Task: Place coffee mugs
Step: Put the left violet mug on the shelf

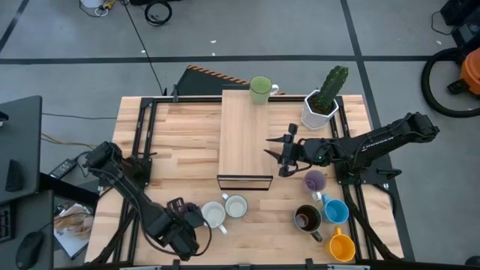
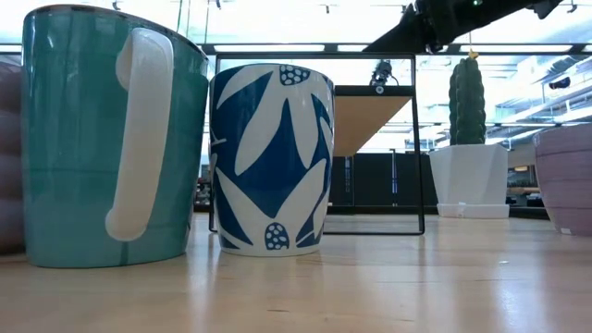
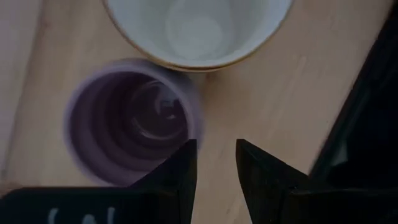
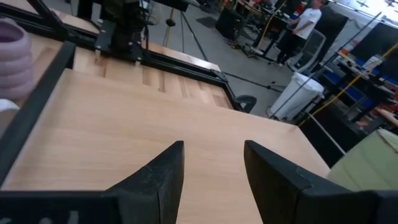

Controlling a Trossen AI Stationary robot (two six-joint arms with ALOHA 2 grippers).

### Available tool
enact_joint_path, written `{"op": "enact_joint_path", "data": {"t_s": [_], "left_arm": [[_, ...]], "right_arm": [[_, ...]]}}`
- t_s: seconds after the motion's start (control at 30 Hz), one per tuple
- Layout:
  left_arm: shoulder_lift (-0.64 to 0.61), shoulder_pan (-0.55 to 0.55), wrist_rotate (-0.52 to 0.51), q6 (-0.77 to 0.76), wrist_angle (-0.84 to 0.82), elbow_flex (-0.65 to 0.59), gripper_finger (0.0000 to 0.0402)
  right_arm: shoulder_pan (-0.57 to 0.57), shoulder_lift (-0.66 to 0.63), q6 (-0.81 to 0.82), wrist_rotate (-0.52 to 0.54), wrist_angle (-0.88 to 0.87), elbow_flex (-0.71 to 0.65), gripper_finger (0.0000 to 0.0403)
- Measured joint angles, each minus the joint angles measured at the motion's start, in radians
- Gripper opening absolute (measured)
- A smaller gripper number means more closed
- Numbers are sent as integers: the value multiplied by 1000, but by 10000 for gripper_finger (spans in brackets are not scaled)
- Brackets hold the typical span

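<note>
Grey floor surrounds the table [image 1: 180, 142]; the right gripper [image 1: 279, 152] hovers open, empty, beside the shelf [image 1: 245, 135], while the left gripper [image 3: 216, 163], apparently part-open, overhangs a lilac mug [image 3: 130, 121].

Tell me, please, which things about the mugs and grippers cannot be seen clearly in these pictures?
- Lilac mug under the left gripper: blurred in the left wrist view, hidden by the arm in the high view; whether a finger touches its rim is unclear.
- White mug: cut off by the left wrist picture's edge.
- Purple mug beside the teal one: cut off by the low view's edge.
- Right gripper: small in the high view; it is open over the wooden shelf.
</note>
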Motion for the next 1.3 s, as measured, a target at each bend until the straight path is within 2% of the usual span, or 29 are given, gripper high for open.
{"op": "enact_joint_path", "data": {"t_s": [0.2,0.37,0.67,0.97,1.1,1.3], "left_arm": [[-1,-14,-45,10,-42,0,117],[4,-21,-80,98,-26,0,117],[17,-30,-105,86,-15,0,117],[95,-27,-101,69,-65,-1,117],[105,-11,-64,60,-86,-1,117],[105,1,-67,80,-82,-1,116]], "right_arm": [[0,0,15,-34,-6,0,173],[-1,0,18,-35,-13,0,173],[0,0,13,-34,0,-13,173],[0,1,5,-31,8,-15,173],[0,1,0,-31,20,-16,173],[-1,1,-2,-37,22,-16,173]]}}
